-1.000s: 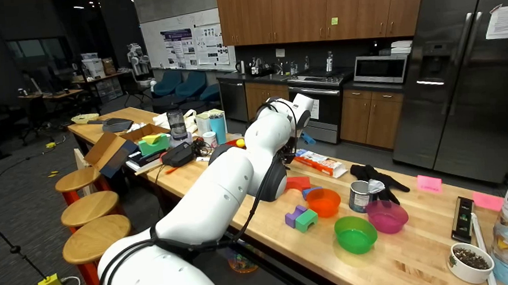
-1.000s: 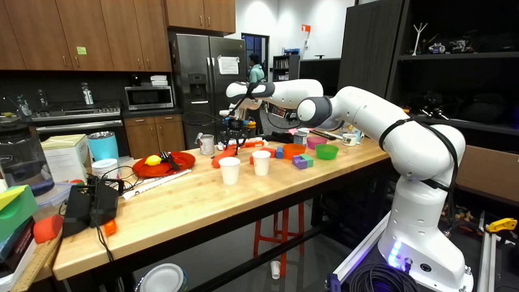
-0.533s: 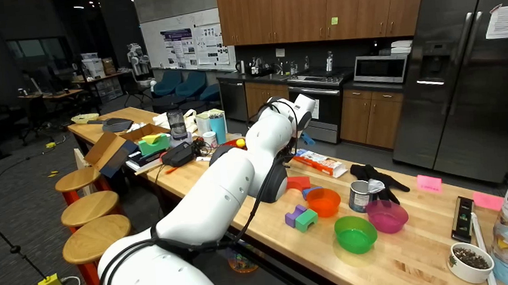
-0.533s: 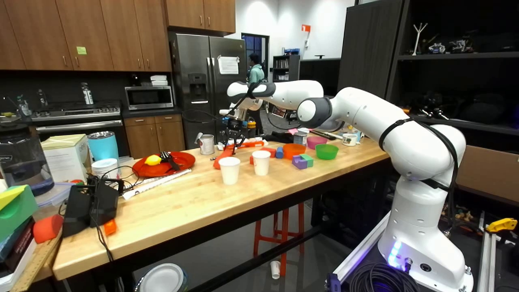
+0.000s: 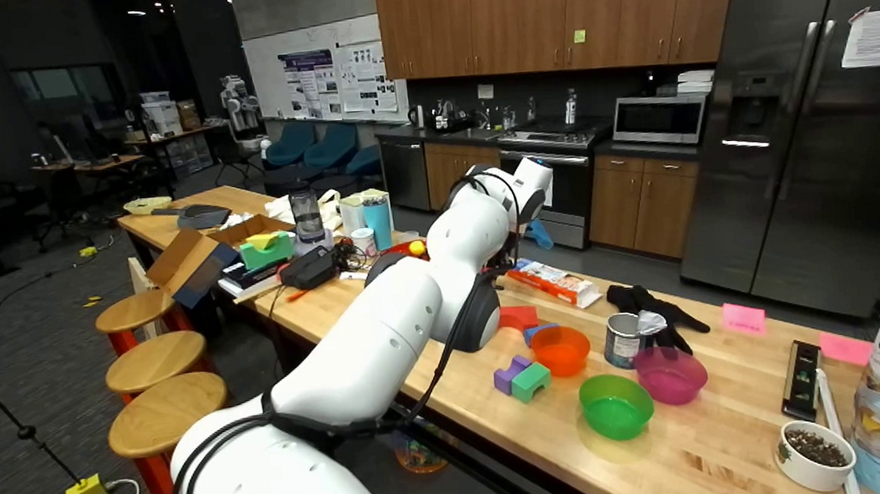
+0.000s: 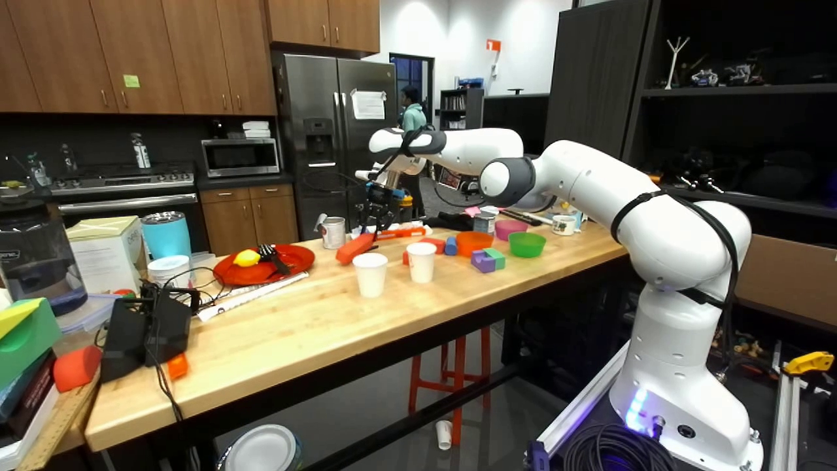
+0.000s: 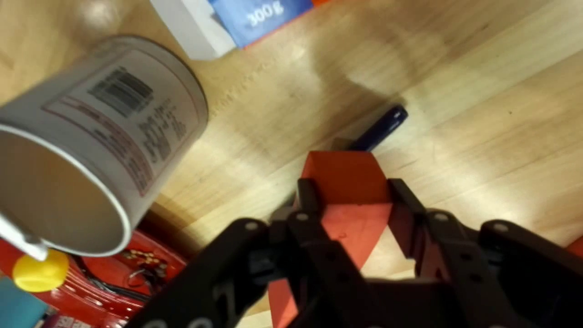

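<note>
1. The red block (image 7: 355, 228) is in the gripper (image 7: 353, 193), near the can (image 7: 123, 109); the jaws are closed on its two sides; whether it clears the table (image 6: 288, 327) or touches it is hard to tell.
2. In the wrist view a dark pen (image 7: 381, 127) lies on the table, one end hidden by the block; a box (image 7: 264, 18) marked "300g" lies near the can, which stands open at the top.
3. The arm (image 6: 598, 186) rises from a base (image 6: 686, 386) beside the table, bends at the elbow and reaches out; the far stretch runs nearly level; the wrist turns so that the gripper points down.
4. The table also bears white cups (image 6: 371, 275); a red plate (image 6: 301, 258) with a lemon (image 6: 247, 258); orange (image 6: 472, 244), pink (image 6: 510, 228) and green (image 6: 527, 244) bowls.
5. Stools (image 5: 166, 414) stand beside the table; beyond are a fridge (image 5: 793, 148), a microwave (image 5: 658, 120) and wooden cabinets (image 5: 516, 13); in an exterior view a person (image 6: 413, 119) stands near a doorway (image 6: 410, 72).
</note>
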Available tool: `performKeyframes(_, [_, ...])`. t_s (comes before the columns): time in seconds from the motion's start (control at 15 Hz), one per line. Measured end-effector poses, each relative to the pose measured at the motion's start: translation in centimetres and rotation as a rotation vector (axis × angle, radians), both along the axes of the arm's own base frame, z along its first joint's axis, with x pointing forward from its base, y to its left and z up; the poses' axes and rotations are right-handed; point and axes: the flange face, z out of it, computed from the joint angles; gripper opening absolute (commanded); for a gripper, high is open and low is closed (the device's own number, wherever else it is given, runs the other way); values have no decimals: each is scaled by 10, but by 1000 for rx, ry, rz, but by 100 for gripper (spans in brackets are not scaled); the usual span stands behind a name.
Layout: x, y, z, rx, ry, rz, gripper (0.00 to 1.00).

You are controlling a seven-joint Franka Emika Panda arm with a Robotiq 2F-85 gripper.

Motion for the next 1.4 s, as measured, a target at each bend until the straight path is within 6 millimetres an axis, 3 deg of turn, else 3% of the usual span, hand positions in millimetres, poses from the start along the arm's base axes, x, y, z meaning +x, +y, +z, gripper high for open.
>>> performKeyframes(0.47, [-1,-16,66,-149,9,-328,16])
performKeyframes(0.93, [-20,6,101,-292,146,-653,16])
performKeyframes(1.4, [-65,32,126,-461,423,-908,16])
